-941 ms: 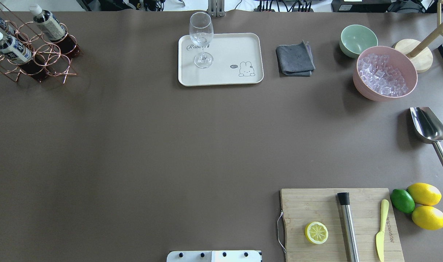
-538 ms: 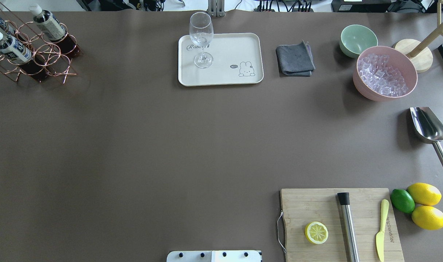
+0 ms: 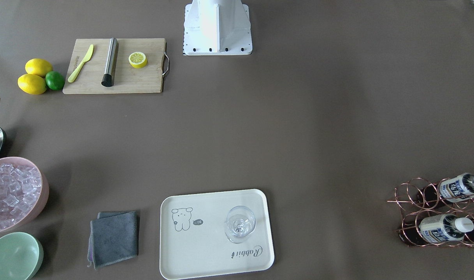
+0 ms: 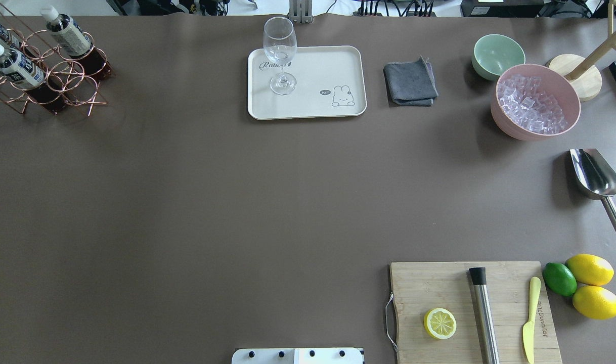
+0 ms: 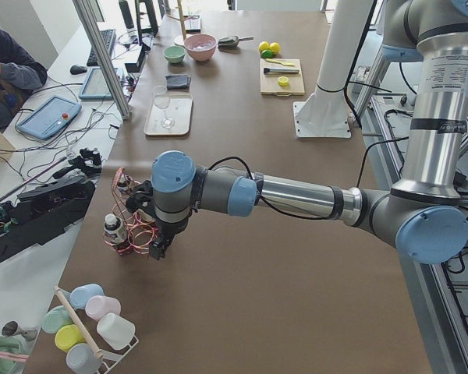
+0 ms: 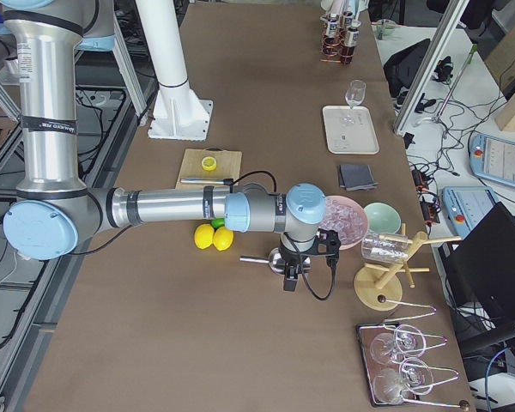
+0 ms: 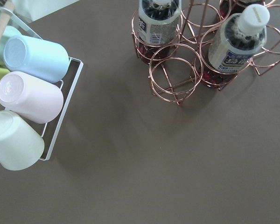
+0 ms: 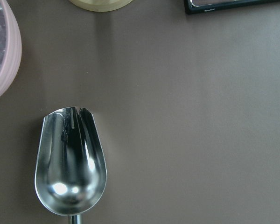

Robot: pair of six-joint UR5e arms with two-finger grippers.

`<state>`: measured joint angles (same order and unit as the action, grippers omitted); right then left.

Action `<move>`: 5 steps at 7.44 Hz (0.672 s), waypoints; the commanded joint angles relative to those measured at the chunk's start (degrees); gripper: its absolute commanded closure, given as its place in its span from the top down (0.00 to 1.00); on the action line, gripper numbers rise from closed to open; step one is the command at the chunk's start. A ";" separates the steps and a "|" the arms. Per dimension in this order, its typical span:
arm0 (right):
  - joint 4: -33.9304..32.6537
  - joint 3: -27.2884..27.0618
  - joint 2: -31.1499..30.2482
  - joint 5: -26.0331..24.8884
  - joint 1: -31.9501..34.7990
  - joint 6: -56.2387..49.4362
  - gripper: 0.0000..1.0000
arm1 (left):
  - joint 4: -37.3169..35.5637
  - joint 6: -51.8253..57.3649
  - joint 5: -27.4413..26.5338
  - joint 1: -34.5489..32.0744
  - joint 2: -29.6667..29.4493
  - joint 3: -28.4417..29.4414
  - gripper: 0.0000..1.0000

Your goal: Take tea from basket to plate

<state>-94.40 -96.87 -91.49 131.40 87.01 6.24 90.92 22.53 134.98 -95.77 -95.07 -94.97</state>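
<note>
Three tea bottles with white caps stand in the copper wire basket at the table's far left corner. Two of them show in the left wrist view. The cream plate lies at the far middle and bears a clear stemmed glass. My left gripper shows only in the exterior left view, hanging just beside the basket; I cannot tell if it is open. My right gripper shows only in the exterior right view, above a steel scoop; I cannot tell its state.
Right of the plate lie a grey cloth, a green bowl and a pink bowl of ice. A cutting board with half a lemon, a steel muddler and a knife is at the near right. A rack of pastel cups stands near the basket.
</note>
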 commanded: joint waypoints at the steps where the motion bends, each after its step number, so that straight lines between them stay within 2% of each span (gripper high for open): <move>1: 0.00 0.02 0.00 0.00 0.18 0.00 1.00 | -7.85 17.65 -0.16 -2.22 -4.49 0.39 0.91; 3: 0.00 0.02 0.00 0.00 0.27 0.00 1.00 | -7.77 30.50 0.28 -3.02 -11.05 8.00 0.91; 4: 0.00 0.02 0.00 0.00 0.27 0.00 1.00 | -7.68 34.56 0.28 -2.93 -15.80 12.83 0.90; 5: 0.00 0.02 0.00 0.00 0.35 0.00 1.00 | -7.68 37.21 0.28 -2.58 -18.71 14.97 0.90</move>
<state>-94.39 -96.86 -91.50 131.40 87.27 6.24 83.28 53.07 135.21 -98.63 -107.45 -85.79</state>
